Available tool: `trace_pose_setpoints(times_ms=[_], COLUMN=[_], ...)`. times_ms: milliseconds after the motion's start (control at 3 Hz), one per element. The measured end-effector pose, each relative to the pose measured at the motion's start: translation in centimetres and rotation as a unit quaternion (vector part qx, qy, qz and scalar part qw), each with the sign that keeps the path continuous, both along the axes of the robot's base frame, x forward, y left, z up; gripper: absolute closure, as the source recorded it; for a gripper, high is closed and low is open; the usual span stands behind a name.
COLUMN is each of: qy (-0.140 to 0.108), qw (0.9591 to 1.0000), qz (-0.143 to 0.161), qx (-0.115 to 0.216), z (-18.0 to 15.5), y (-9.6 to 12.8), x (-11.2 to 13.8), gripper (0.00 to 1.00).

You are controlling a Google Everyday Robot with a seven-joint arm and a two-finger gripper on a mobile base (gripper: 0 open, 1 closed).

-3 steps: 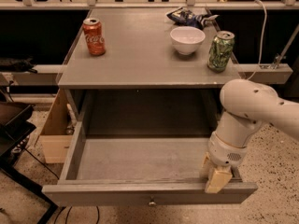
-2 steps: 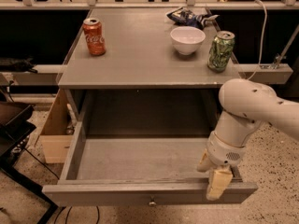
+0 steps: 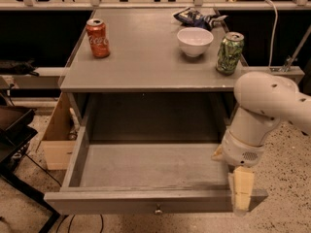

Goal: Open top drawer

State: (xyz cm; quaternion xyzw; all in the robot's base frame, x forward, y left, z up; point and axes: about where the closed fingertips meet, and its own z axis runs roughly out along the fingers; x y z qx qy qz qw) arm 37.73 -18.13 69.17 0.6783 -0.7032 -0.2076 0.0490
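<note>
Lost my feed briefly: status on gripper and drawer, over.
Gripper low at front right corner of wide grey top drawer. Drawer pulled well out, round metal knob free. Nothing seen blocking it.

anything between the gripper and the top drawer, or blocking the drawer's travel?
Nothing visible between them: the gripper is at the right end of the front panel of the top drawer. The drawer is already pulled far out; a black stand sits beside its left front corner.
</note>
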Motion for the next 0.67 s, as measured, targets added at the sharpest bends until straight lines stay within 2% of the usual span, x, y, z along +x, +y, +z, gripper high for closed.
trace_pose_setpoints(times_ms=[333,667], qy=[-0.026,-0.082], qw=[0.9994,0.9963], qz=[-0.017,-0.013], qx=[0.013,0.021], z=[6.3,12.4], y=[-4.2,-7.8], x=[0.2,0.9], gripper=[0.00,0.00])
